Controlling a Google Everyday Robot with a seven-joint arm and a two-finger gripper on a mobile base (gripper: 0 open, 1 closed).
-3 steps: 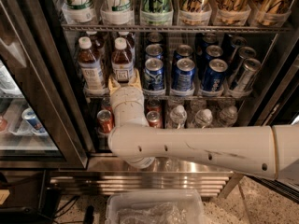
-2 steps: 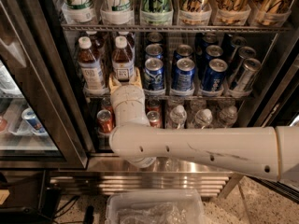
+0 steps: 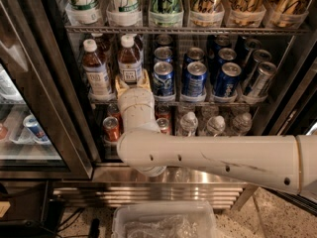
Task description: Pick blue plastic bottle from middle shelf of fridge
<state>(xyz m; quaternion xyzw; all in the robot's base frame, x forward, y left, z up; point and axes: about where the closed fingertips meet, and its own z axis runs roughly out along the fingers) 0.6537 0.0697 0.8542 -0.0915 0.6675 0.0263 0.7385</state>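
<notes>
Two clear plastic bottles of brown drink with white caps stand at the left of the middle shelf [image 3: 208, 103] in the fridge [image 3: 47, 83]. The right one, the blue plastic bottle [image 3: 130, 57], has a white and pale-blue label. My gripper [image 3: 132, 85] is at the base of this bottle, right in front of it, and hides its lower part. The white arm [image 3: 213, 155] reaches in from the right, across the lower shelf. The other bottle [image 3: 95, 67] stands just left of the gripper.
Blue cans [image 3: 194, 78] and silver cans [image 3: 258, 78] fill the shelf to the right of the bottle. Small water bottles [image 3: 188, 123] and red cans [image 3: 110, 128] stand below. A closed glass door [image 3: 20, 108] is at left. A clear plastic bin [image 3: 163, 222] lies on the floor.
</notes>
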